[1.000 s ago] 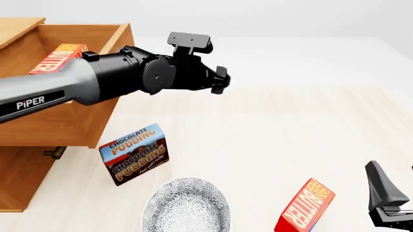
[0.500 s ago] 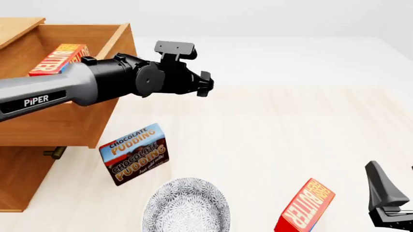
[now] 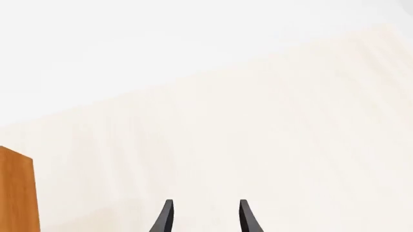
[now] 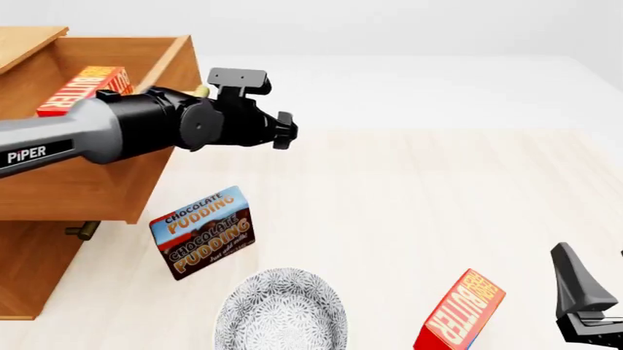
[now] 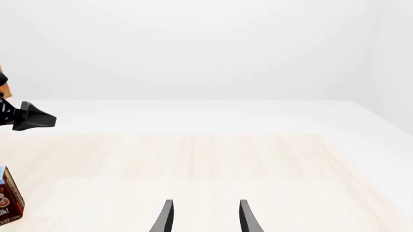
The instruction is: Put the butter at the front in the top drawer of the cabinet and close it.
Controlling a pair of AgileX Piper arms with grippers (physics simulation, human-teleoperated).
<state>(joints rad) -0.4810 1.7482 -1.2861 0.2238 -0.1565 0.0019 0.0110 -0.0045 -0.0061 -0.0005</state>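
Top drawer (image 4: 98, 182) of the cabinet (image 4: 29, 270) is pulled out at the table's (image 4: 438, 189) left edge, open, with one butter (image 4: 78, 89) carton lying inside it, leaning against the drawer's far-left side. Left arm (image 4: 87, 138) crosses over the open drawer; its left gripper (image 4: 282, 131) sits just past the drawer's right wall, above bare table. In the left wrist view the fingertips (image 3: 166, 217) are apart with a moderate gap, nothing between them, and a strip of cabinet wood (image 3: 16, 191) shows at the frame edge. Second butter carton (image 4: 459, 312) stands tilted near the table's front edge, right of centre, just beside the right gripper (image 4: 584, 306), not touching as far as I can tell. Right gripper's fingers (image 5: 245, 217) are parted the same moderate amount, holding nothing. Chocolate Pudding box (image 4: 201, 232) stands just right of the cabinet below the drawer front, patterned plate (image 4: 280, 310) at the front edge near it.
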